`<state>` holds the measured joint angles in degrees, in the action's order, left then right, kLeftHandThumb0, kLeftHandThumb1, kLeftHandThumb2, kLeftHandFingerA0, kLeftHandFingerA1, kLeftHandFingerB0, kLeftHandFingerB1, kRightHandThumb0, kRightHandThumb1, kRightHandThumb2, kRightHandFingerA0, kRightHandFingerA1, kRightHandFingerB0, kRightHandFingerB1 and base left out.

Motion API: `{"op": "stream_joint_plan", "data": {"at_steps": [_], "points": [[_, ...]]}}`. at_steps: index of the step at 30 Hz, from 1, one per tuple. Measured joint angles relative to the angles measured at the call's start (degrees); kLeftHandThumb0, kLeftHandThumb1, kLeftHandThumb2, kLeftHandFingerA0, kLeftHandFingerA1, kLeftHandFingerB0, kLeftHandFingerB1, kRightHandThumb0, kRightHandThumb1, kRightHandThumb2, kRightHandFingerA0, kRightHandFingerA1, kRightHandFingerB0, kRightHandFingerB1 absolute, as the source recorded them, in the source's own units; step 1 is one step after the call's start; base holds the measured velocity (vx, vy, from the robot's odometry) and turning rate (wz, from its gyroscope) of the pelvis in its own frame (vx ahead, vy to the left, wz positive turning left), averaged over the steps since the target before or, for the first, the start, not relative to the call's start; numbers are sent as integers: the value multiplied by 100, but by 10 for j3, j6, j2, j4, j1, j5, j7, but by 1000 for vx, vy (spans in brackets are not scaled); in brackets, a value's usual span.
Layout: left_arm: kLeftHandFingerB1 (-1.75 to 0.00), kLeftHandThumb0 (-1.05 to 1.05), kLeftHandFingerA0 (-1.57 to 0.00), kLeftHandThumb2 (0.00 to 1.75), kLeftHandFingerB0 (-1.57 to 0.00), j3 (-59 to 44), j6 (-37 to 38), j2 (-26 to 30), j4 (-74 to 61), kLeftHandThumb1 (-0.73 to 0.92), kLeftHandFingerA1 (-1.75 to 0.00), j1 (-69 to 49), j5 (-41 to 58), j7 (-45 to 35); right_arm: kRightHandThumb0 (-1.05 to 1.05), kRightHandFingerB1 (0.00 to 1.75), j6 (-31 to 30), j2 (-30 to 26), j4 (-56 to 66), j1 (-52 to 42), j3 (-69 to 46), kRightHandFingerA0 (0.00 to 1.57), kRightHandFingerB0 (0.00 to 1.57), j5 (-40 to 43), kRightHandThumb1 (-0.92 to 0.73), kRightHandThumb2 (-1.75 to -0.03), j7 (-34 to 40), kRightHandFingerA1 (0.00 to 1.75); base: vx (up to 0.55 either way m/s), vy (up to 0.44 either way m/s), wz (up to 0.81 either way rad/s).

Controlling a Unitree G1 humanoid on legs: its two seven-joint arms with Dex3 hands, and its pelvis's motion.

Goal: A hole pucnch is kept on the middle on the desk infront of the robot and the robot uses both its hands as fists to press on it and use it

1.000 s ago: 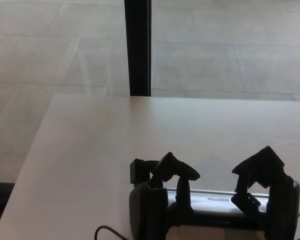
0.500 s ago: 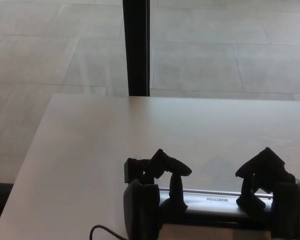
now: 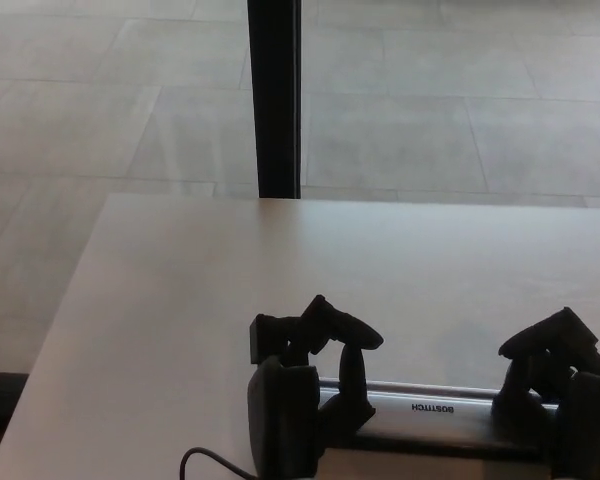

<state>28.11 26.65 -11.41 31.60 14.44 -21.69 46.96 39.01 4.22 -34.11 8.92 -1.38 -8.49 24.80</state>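
I see the long silver-and-black metal hole punch (image 3: 435, 412) lying crosswise at the near edge of the pale wooden desk (image 3: 230, 290). My black left hand (image 3: 310, 385) sits clenched on its left end, my black right hand (image 3: 558, 385) clenched on its right end. Compared with half a second ago, the right hand sits lower. Behind the desk stand a dark vertical post (image 3: 275, 95) and grey floor tiles (image 3: 460, 90).

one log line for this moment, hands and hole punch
left robot hand: curled, on hole punch left end | right robot hand: curled, on right end | desk: nothing else seen
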Motion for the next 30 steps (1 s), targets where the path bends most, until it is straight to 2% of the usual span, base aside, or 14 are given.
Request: {"op": "stream_joint_plan", "data": {"at_steps": [4,7,9,10,14,15,17,22,23,24,26,28,29,30], "points": [[-172,-35,-96,92,-59,1,0,0,0,76,-175,1,0,0,-21,175,38,-6,-32,4,2,90,54,-18,-70,-105,20,175,0,0,0],[-171,-34,-96,95,-59,1,1,0,1,74,-175,1,0,-1,-18,175,64,-19,-53,4,12,90,57,-38,-69,-112,40,175,0,0,0],[-168,-33,-97,95,-62,2,1,0,2,73,-175,3,0,-2,-13,172,77,-31,-65,4,26,90,58,-56,-66,-110,57,175,0,0,0],[-170,-34,-96,94,-60,2,1,0,3,74,-175,4,0,-2,-12,170,81,-37,-70,5,32,90,60,-63,-62,-115,64,175,0,0,0],[-171,-33,-95,93,-59,4,1,-1,3,75,-175,5,0,-2,-13,174,99,-51,-89,9,50,89,58,-86,-61,-118,95,175,0,0,0],[-170,-34,-96,91,-60,5,1,-1,4,75,-175,5,0,-2,-19,130,107,-56,-96,10,56,120,90,-94,-59,-120,107,149,0,0,0],[-167,-34,-97,91,-61,6,1,-1,8,75,-175,6,-1,-2,-16,133,117,-61,-105,12,62,120,90,-101,-59,-121,120,153,0,0,0],[-159,-34,-99,92,-63,8,5,-1,24,75,-175,6,-2,0,-19,130,136,-70,-129,17,74,119,89,-117,-62,-115,151,149,0,0,0],[-161,-33,-98,93,-62,7,6,-1,28,74,-175,6,-3,1,-14,173,140,-71,-135,19,76,87,60,-120,-67,-108,159,175,0,0,0],[-165,-33,-96,94,-60,7,6,-1,30,74,-175,6,-3,1,-15,175,142,-71,-139,19,77,88,55,-122,-64,-113,165,175,0,0,0],[-165,-32,-97,93,-61,7,7,-1,31,75,-175,6,-5,1,-20,175,147,-71,-145,20,77,83,53,-125,-65,-109,176,175,0,0,0],[-166,-32,-98,92,-62,7,7,-1,32,76,-175,6,-7,2,-19,175,152,-70,-151,20,77,84,54,-128,-64,-111,187,175,0,0,0],[-166,-31,-99,93,-63,6,7,-1,31,76,-175,6,-8,3,-25,175,153,-68,-153,20,76,90,60,-130,-72,-104,193,175,0,0,0],[-164,-31,-99,94,-64,4,7,-1,29,74,-175,6,-8,3,-26,175,153,-65,-151,19,73,97,63,-130,-72,-105,195,175,0,0,0]]}}
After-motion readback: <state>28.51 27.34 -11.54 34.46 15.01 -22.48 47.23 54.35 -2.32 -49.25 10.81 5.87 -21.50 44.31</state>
